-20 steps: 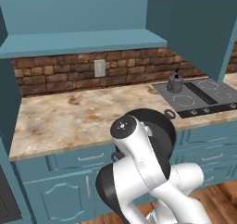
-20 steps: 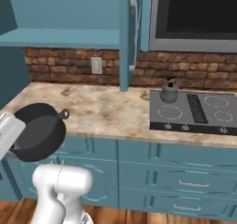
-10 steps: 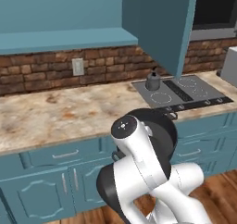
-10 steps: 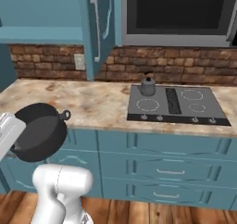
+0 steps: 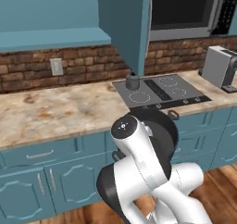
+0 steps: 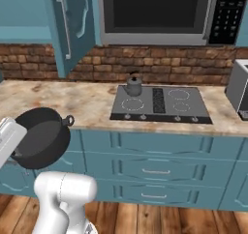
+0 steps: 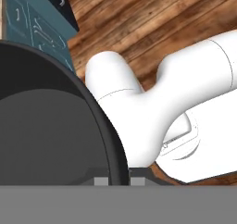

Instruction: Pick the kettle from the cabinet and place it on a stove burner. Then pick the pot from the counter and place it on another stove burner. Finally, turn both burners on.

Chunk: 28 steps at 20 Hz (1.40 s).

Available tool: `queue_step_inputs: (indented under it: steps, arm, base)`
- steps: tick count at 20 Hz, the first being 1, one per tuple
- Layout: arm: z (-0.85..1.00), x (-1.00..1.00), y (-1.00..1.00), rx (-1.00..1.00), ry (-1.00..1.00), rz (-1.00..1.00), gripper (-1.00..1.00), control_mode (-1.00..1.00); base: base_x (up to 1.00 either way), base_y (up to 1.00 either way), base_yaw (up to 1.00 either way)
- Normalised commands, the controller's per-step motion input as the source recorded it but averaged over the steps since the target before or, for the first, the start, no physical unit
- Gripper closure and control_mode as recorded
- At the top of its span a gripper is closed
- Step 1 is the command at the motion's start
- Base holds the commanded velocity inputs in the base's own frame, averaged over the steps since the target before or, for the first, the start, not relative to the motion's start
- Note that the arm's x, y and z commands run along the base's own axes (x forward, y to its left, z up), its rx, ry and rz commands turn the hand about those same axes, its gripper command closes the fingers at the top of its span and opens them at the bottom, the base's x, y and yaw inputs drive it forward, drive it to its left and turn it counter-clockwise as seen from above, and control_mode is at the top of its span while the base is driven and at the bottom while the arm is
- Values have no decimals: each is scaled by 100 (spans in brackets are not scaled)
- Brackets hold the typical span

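pot point(image 5: 159, 128) mostly hidden behind the white arm in the left base view, only its upper rim and both loop handles clear; in the right base view its lower left rim sits behind the arm link; in the hand view the pot is cut by the left edge; pincer point(image 7: 119, 180) tips barely poke up at the bottom, rim between them; kettle point(image 5: 133, 83) half covered by the open cabinet door point(image 5: 131, 24) in the left base view, spout not readable; stove knobs point(image 6: 160, 117) too small to read any setting; toaster point(image 6: 239, 85) cut by the right edge.
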Motion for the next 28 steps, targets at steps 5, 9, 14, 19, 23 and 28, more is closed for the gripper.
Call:
queue_step_inputs:
  steps: [5, 9, 14, 19, 23, 28]
  arm:
    - [0, 0, 0, 0, 0, 0, 100, 100]
    - [0, 0, 0, 0, 0, 0, 100, 100]
    - [0, 0, 0, 0, 0, 0, 100, 100]
    - [0, 0, 0, 0, 0, 0, 100, 100]
    - [0, 0, 0, 0, 0, 0, 100, 100]
    - [0, 0, 0, 0, 0, 0, 100, 100]
  base:
    - [-16, -61, -3]
    - [-14, -59, -2]
    - [-13, -56, -4]
    - [-6, -58, -2]
    - [0, -56, 0]
    - [0, -51, 0]
